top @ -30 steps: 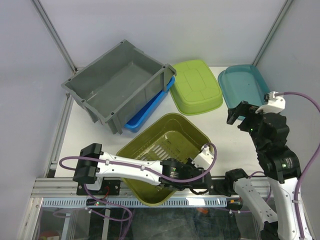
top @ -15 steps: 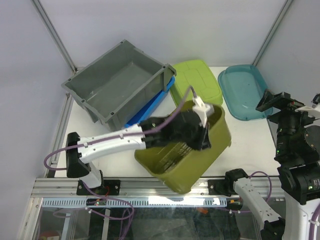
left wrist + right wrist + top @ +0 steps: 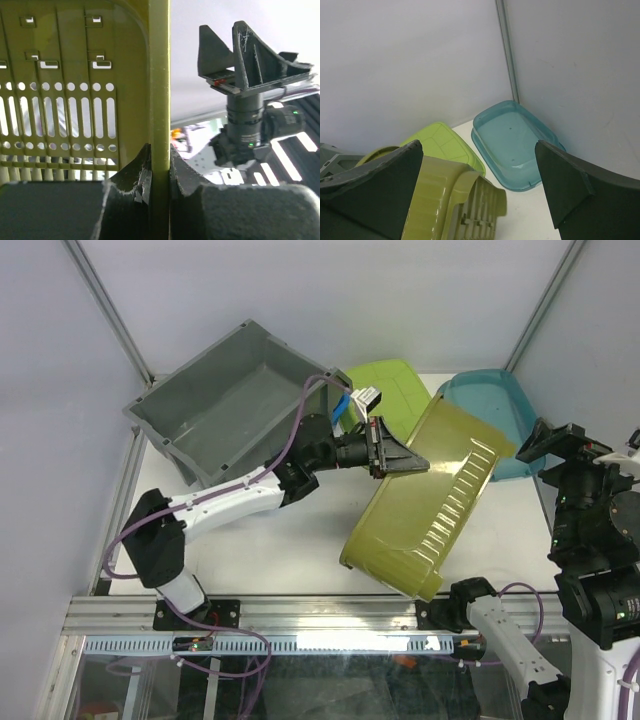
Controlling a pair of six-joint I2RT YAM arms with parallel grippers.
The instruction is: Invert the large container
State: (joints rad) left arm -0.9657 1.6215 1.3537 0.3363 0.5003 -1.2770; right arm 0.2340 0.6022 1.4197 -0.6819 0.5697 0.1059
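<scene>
1. Nearest, at the lower right of the top view, the right arm [image 3: 590,560] stands raised above the desk [image 3: 270,540]. The right jaws are spread wide and hold nothing. In the right wrist view the dark fingers [image 3: 370,195] sit at the two bottom corners with only open space between them.
2. Just beyond, centre right, the olive-green basket [image 3: 430,500] is tipped steeply up. Its lower end hangs in the air by the front rail, and its upper end leans toward the upper right of the frame.
3. The left arm [image 3: 230,502] stretches from the lower left diagonally up to the centre of the top view. The left jaws are closed on the basket's upper rim. In the left wrist view that rim runs straight down and is pinched between the two fingers [image 3: 130,190].
4. Behind the basket, a lime-green tub [image 3: 385,385] lies with its flat panelled face up. A teal tub [image 3: 490,400] sits open side up at the upper right, partly hidden by the basket.
5. Farthest, at the upper left, a grey bin [image 3: 230,405] sits open side up, apart from both sets of jaws. A sliver of a blue tub [image 3: 340,404] shows at its right end.
</scene>
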